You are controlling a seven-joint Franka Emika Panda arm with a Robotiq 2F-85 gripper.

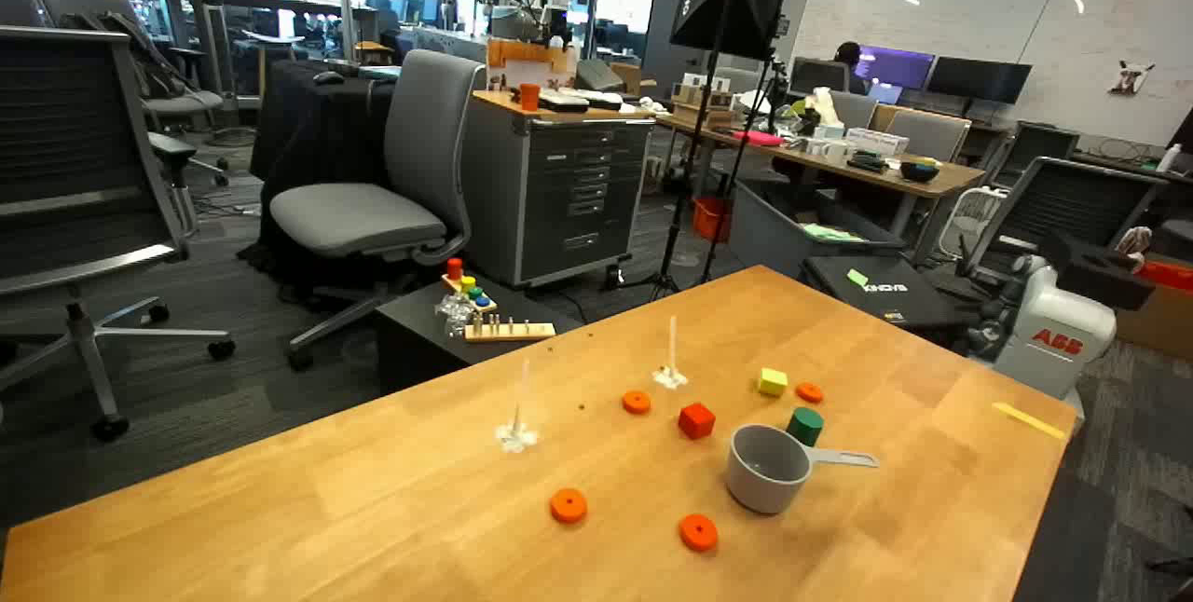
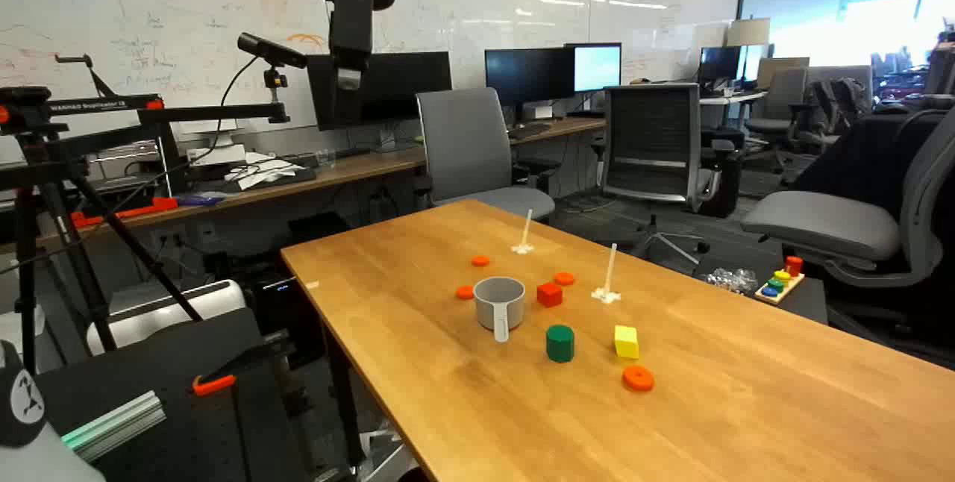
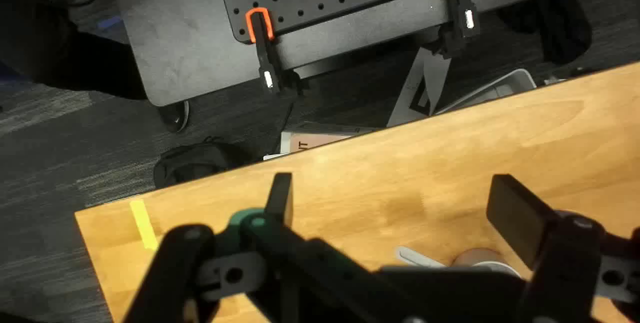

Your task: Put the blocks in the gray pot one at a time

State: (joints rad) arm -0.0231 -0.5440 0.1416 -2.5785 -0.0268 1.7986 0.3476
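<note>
office chairs (image 1: 429, 136) and a scribbled whiteboard (image 2: 186, 34) stand behind a wooden table (image 1: 373, 509) whose level top gives every piece a steady seat. the gray pot (image 1: 766, 496) sits on it upright, mouth up as it must be to take anything in, its handle (image 1: 846, 458) jutting sideways and so out of the way of the opening. no block shows in what can be seen of its inside. near it, none touching it, are the green block (image 2: 559, 345), on its flat end and thus unlikely to roll, the red block (image 2: 550, 295) and, farther out, the yellow block (image 2: 626, 342); the gaps presumably leave room to grasp each alone. orange discs (image 2: 634, 382) lie flat about them, maybe counted as blocks too, while two thin pegs (image 1: 672, 346) stand upright, perhaps meant for the holes in the discs. high above, the gripper (image 3: 392, 193) has its fingers (image 3: 515, 210) spread wide with nothing between them, which suits a first pick. the job seems not yet begun; the green block is so near the pot that a careless finger could nudge it on the way down.
</note>
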